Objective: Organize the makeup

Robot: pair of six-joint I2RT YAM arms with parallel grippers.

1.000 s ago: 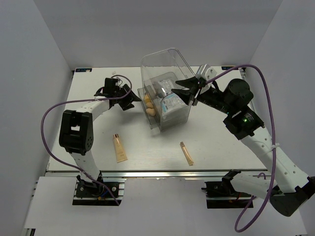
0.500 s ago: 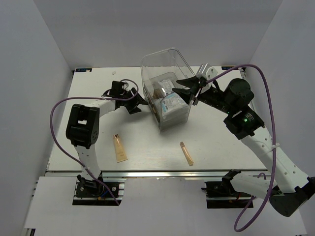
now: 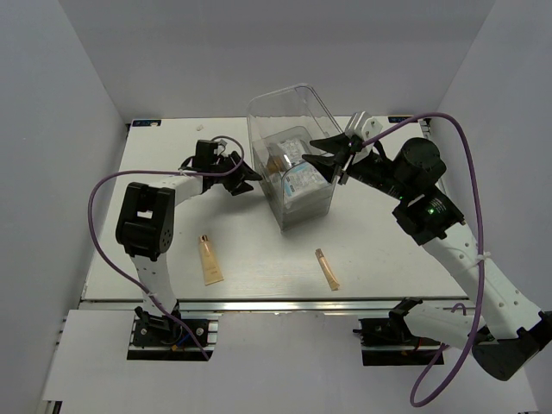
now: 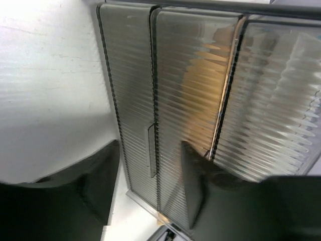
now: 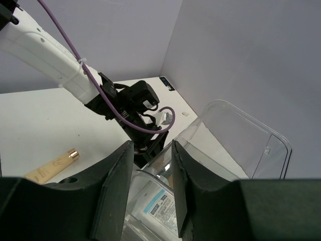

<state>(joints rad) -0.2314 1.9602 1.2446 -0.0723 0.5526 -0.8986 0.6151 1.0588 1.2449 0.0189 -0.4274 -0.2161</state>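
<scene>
as it lies flat, the wide tube points cap-end rearward, slightly left.

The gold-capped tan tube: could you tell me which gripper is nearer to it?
Left. The left gripper is just beyond the tube, beside the clear box; the right gripper is at the box's opposite side.

We record: box, clear, walls ribbed; packets, white and blue; wider tube, tan, copper cap; slim tube, tan; cables, purple; table, white.
</scene>
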